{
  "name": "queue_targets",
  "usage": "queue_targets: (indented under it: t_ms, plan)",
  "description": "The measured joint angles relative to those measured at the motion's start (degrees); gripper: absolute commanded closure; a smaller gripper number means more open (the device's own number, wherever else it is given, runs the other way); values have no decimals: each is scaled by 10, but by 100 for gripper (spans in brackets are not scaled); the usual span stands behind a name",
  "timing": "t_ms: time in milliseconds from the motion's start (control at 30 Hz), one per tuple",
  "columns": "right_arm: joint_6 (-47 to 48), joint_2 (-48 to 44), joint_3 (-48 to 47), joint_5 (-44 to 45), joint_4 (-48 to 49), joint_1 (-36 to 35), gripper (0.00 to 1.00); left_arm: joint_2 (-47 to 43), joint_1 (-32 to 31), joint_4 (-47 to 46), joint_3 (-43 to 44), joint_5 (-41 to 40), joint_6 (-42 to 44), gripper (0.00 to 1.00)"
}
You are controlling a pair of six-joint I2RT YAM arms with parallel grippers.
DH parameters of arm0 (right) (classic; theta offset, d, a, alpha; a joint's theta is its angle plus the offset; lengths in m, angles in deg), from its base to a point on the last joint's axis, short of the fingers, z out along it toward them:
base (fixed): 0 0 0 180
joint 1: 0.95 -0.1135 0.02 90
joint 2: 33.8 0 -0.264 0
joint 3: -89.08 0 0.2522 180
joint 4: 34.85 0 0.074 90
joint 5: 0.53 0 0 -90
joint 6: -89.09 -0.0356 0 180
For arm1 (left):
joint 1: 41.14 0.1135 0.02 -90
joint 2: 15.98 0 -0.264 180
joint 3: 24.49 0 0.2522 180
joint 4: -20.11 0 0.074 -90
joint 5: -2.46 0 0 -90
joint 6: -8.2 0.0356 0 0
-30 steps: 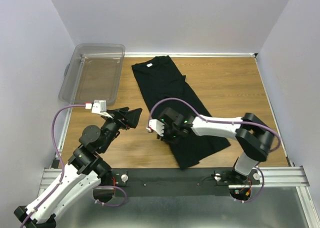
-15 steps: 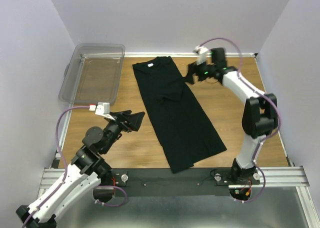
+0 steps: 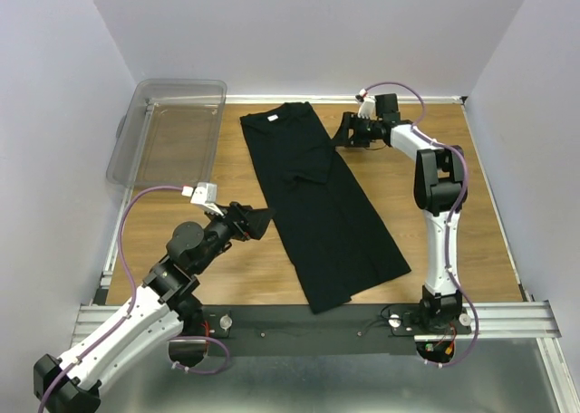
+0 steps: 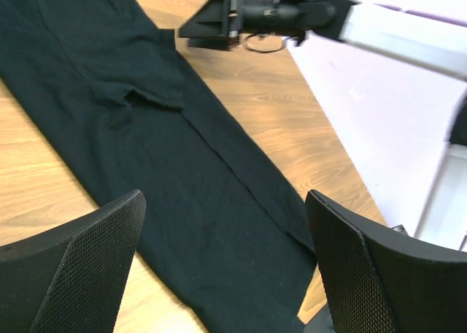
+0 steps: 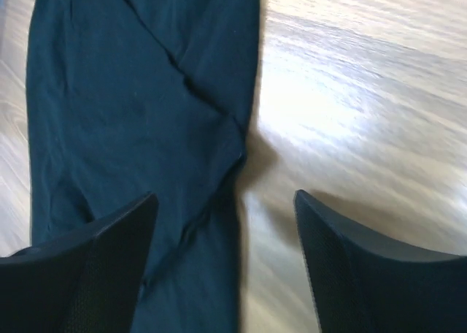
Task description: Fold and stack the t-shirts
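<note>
T-shirt (image 3: 322, 205) lies flat on the wood table (image 3: 463, 244) as one long narrow black strip. It runs diagonally from the far centre, collar with white neck label (image 3: 272, 120) at the far end, to the hem at the near right. The sleeves look already tucked in, with a sleeve edge and a lengthwise fold line showing in both wrist views. So I judge the side folds done and the end-over-end fold not yet made. Only one shirt is visible, so there is no stack.

Right gripper (image 3: 349, 130) sits just beside the shirt's far right edge near the shoulder. Its jaws are spread with nothing between them, cloth edge and bare wood below. Left gripper (image 3: 258, 221) is near the strip's left edge about mid-length, apart from the cloth, jaws also wide and empty.

Next move probably calls for pinching both corners of one end — low, thin grasps right at the tabletop — and carrying that end over the other evenly.

Fabric is soft, matte and limp, with slight wrinkles. The finger pads (image 4: 80, 267) are black and mesh-textured. A clear plastic bin (image 3: 172, 141), rigid and rectangular, stands at the far left, well apart.
</note>
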Motion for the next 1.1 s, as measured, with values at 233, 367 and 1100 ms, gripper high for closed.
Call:
queue_targets:
  t_ms: [233, 367, 1100]
  plan:
    - [-57, 66, -74, -37, 11, -2, 40, -18, 0, -5, -12, 4, -7, 2]
    - [-71, 81, -88, -37, 12, -1, 58, -26, 0, -5, -17, 4, -11, 2]
    - [-20, 53, -80, 15, 6, -21, 100, -24, 0, -6, -21, 5, -16, 2]
